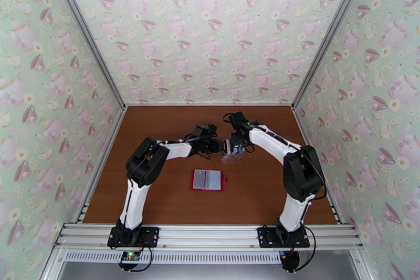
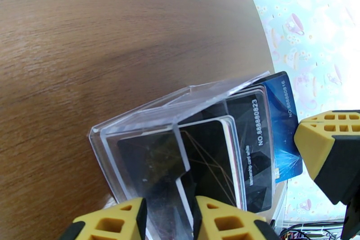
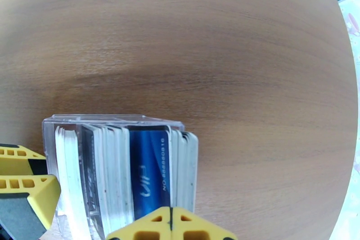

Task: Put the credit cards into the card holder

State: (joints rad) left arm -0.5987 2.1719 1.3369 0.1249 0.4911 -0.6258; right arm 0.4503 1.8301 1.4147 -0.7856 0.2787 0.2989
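While credit cards fill the clear rack, the left end effector clamps it. Right end effector: closed.

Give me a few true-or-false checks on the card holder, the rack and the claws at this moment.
1. The red card holder lies open on the table. True.
2. The clear rack is empty. False: cards stand in it, a blue card among them.
3. The right claw is wide open. False: it is shut, right at the cards' top edges.
4. The left claw straddles the rack's near end. True.
5. The card holder touches the rack. False: bare table lies between them.
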